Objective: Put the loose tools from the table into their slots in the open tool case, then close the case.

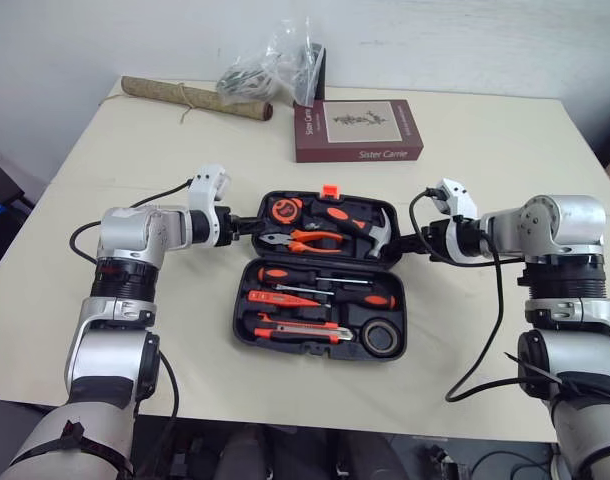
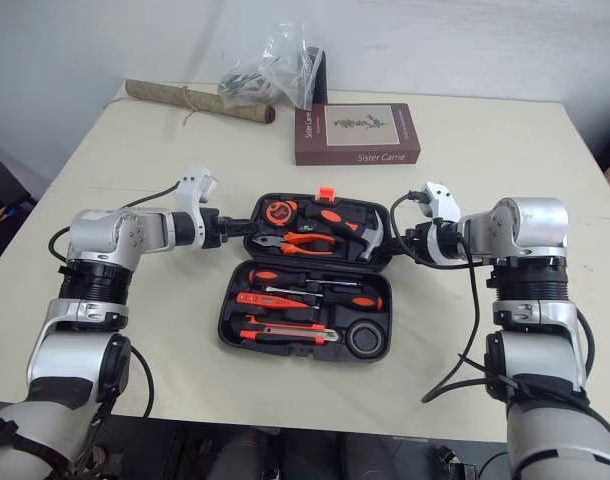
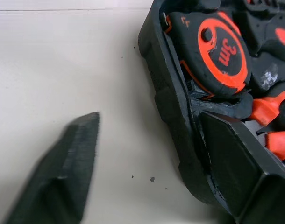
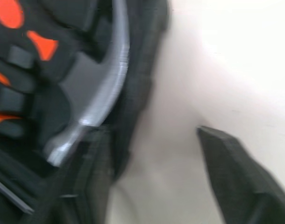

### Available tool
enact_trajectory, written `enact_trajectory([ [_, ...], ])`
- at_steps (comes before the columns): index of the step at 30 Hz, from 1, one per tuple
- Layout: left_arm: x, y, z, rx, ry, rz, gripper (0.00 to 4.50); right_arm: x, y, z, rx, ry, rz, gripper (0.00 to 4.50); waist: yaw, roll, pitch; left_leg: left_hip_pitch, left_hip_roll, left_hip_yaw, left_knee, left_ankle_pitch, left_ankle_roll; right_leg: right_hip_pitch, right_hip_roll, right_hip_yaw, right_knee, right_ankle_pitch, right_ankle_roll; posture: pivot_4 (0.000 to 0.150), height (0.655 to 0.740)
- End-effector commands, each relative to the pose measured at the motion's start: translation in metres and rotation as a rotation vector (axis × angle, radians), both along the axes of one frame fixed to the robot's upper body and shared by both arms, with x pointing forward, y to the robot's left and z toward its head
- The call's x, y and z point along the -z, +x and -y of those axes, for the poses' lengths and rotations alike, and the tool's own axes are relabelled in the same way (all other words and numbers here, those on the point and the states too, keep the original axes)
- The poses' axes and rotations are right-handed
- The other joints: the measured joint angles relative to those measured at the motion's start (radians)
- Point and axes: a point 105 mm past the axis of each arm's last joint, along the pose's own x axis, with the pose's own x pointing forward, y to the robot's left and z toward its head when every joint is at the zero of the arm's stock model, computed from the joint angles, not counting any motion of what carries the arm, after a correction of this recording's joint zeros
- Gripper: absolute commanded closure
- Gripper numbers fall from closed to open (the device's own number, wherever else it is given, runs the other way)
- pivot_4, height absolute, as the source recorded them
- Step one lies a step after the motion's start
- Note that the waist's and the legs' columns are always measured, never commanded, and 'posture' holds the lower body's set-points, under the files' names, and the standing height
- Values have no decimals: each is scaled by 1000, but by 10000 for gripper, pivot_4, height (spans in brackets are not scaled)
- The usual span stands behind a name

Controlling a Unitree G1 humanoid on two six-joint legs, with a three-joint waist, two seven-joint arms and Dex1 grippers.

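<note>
Black case walls first: with left gripper (image 1: 248, 226) wide open and empty astride the far half's left edge of the tool case (image 1: 243, 300), lying open between both arms, and right gripper (image 1: 409, 243) likewise agape astride its right edge, clamp together, then fold nearward evenly.

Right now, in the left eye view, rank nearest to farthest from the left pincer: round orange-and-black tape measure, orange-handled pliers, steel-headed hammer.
1. Round orange-and-black tape measure, beside the left pincer, left end of the tool case.
2. Orange-handled pliers, middle.
3. Steel-headed hammer, far right end.
</note>
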Motion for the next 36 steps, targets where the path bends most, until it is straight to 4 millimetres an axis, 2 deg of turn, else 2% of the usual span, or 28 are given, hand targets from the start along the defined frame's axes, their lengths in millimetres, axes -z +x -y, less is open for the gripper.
enact_trajectory([
  [1,-6,0,-1,15,-1,13,33242,16,-4,5,47,-10,-83,35015,0,-1,-1,0,0,0,0,0,0,0,0,0,0,0,0,1500,7400],
  [3,-5,-2,1,35,-19,6,42593,20,-5,2,45,3,-96,44609,0,-2,-3,0,0,0,1,0,0,1,0,0,0,0,0,1500,7400],
  [4,-5,-4,3,46,-35,1,44353,19,-5,0,47,19,-94,45000,0,-2,-5,1,0,0,1,0,0,1,0,0,0,0,0,1500,7400],
  [7,-9,-5,6,63,-106,40,44353,7,5,-4,50,61,33,45000,-1,-5,-9,1,0,0,1,0,0,1,0,0,0,0,0,1500,7400],
  [10,-40,-10,9,148,-253,321,44353,-21,9,-9,-39,86,370,45000,-3,-7,-11,2,1,0,1,0,0,1,0,0,0,0,0,1500,7400],
  [13,-54,-19,4,198,-235,577,44353,-34,-5,-14,-193,45,665,45000,2,-7,-10,-1,0,1,1,0,-1,0,0,0,-1,0,0,1500,7400],
  [15,-57,-26,-1,215,-187,717,44353,-35,-17,-17,-288,-5,821,45000,3,-7,-9,-2,0,0,0,0,0,-1,0,0,-1,0,0,1500,7400],
  [17,-57,-30,-6,202,-141,812,44353,-31,-21,-12,-304,-82,898,45000,1,-7,-9,-2,0,1,-1,0,0,-1,1,-1,-3,0,1,1500,7400],
  [21,-44,-42,-12,258,93,1001,44353,-20,-35,-4,-473,-328,1164,45000,1,-7,-9,-2,0,1,0,0,0,-1,0,0,-3,0,1,1500,7400],
  [23,-39,-46,-13,278,175,1060,44353,-11,-42,-1,-558,-460,1269,45000,0,-7,-9,-1,0,1,0,0,0,0,0,0,-3,0,1,1500,7400],
  [25,-35,-47,-21,218,274,1137,44353,1,-45,10,-627,-664,1376,45000,0,-7,-9,-1,0,1,0,0,0,0,0,0,-3,0,1,1500,7400],
  [27,-21,-52,-22,249,372,1160,44353,16,-48,20,-682,-751,1394,45000,1,-7,-9,0,0,1,1,0,1,1,-1,0,-3,0,1,1500,7400],
  [29,-8,-62,-22,303,408,1168,44353,23,-50,28,-668,-795,1418,45000,0,-7,-9,0,0,1,1,1,1,1,-1,-1,-3,0,1,1500,7400],
  [33,14,-81,-31,353,452,1159,32012,38,-60,31,-714,-791,1425,28805,-2,-7,-9,2,1,1,-1,0,1,2,-1,-1,-2,0,0,1500,7400],
  [36,19,-96,-49,328,495,1145,19542,39,-65,41,-706,-822,1432,14958,-5,-7,-9,4,1,1,-1,0,1,3,-1,-2,-2,0,0,1500,7400],
])
